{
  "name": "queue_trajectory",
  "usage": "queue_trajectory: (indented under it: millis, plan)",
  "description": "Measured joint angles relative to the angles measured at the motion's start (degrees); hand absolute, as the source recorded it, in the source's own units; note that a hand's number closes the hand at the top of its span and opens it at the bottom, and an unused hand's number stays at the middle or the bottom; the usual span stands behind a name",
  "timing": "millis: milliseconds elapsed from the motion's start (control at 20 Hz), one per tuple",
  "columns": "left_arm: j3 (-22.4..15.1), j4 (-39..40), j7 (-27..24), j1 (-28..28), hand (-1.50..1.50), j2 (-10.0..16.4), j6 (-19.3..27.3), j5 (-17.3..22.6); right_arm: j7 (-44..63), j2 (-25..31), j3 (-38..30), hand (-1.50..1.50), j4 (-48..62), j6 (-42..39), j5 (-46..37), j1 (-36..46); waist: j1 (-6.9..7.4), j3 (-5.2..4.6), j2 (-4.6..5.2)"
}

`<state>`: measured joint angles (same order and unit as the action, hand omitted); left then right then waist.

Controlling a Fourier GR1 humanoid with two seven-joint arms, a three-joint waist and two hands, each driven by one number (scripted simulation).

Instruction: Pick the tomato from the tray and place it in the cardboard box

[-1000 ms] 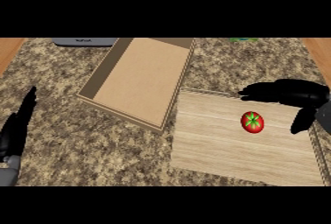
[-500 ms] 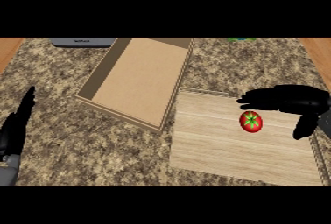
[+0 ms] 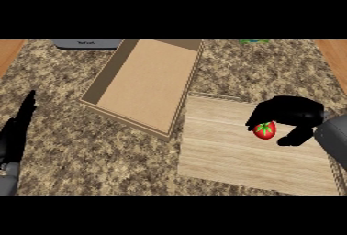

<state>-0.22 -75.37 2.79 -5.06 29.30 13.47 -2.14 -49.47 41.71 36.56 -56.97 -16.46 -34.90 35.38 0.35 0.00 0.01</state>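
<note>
The tomato [image 3: 265, 131] is lying on the wooden tray [image 3: 230, 156], towards its upper right part. The right hand [image 3: 288, 112] is arching over it. Its fingers [image 3: 257, 118] are curling narrowly round the tomato's top and left side, while the thumb is bending in just beside its lower right, so the tomato is sitting between them. The cardboard box [image 3: 146, 87] is standing open on the worktop [image 3: 81, 151], touching the tray's upper left corner. The left hand [image 3: 15, 137] is resting at the left edge, fingers straight.

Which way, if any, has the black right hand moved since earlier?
Yes: right hand moved left, nearer, across the pale wooden tray, over the red tomato.
</note>
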Motion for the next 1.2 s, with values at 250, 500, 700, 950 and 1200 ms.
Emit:
queue_trajectory:
  millis: [250, 500, 700, 950, 1200]
  plan:
    - [0.62, -0.20, 0.43, -0.19, 0.00, -0.88, -0.36, -1.19, -0.36, -3.70, -4.20, 1.50, 0.24, 3.64, -1.11, -0.82, -0.05, 0.00, -0.01]
    - [1.18, -0.58, 0.79, -0.06, 0.00, -1.61, -0.75, -2.30, -1.67, -5.96, -9.09, 1.50, 2.09, 7.51, -2.27, -0.37, -0.03, 0.00, -0.01]
    - [1.31, 0.81, -0.41, -0.76, 0.00, -2.06, -1.34, -2.57, 5.45, -9.61, -13.01, 1.50, 8.37, 9.57, -3.21, 4.76, 0.69, 0.00, 0.28]
    - [0.69, 0.02, 0.08, -1.97, 0.00, -2.38, -1.81, -2.95, 17.74, -12.96, -17.54, 1.50, 18.88, 15.06, -5.62, 12.10, 2.37, 0.06, 0.84]
    - [1.16, 0.85, 0.44, -2.96, 0.00, -2.65, -2.25, -3.06, 20.67, -15.26, -21.92, 1.50, 25.33, 20.66, -5.97, 19.23, 2.03, 0.06, 0.75]
